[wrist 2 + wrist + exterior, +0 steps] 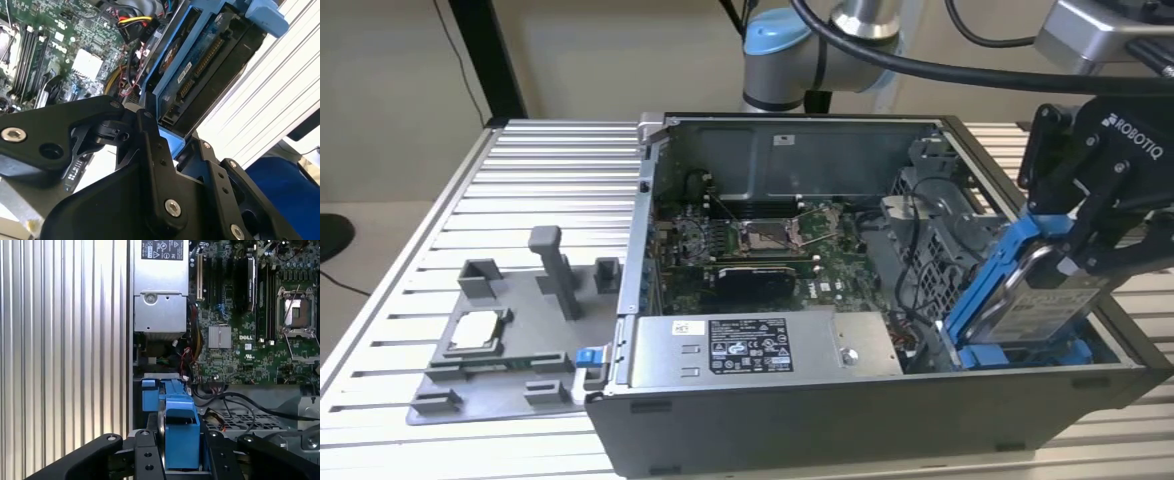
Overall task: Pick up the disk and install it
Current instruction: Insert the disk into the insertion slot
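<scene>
Ribbed aluminium desk (520,180) carries open grey metal computer case (787,430); black claw (180,452) clamped on blue-framed silver disk (1047,300), tilted, lower end inside case.

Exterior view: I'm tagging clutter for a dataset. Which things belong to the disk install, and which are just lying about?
In the job: disk, held in the pincer; open computer case.
Lying about: square chip; grey holder tray.

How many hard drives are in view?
1: the disk, gripped by the end effector, tilted inside the computer case on the exterior view's right. Others may be hidden.
</scene>
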Action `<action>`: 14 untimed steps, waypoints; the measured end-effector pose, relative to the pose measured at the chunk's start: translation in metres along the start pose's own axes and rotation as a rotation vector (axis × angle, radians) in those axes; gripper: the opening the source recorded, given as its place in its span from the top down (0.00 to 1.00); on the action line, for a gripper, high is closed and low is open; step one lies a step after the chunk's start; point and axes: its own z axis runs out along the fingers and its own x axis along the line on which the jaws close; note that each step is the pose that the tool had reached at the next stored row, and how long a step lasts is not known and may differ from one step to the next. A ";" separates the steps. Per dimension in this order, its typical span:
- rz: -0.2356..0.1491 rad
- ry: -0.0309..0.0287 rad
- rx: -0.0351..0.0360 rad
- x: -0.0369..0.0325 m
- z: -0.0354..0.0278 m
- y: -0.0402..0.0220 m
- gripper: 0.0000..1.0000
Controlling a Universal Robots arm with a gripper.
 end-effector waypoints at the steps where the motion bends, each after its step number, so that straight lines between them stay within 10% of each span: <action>1: 0.000 0.0001 0.0000 0.0000 0.0009 -0.0001 1.00; 10: 0.000 0.0003 -0.0001 0.0001 0.0020 -0.0001 1.00; 11: 0.000 0.0002 0.0000 0.0001 0.0020 -0.0001 0.00; 14: 0.000 0.0002 0.0000 0.0001 0.0021 -0.0001 0.00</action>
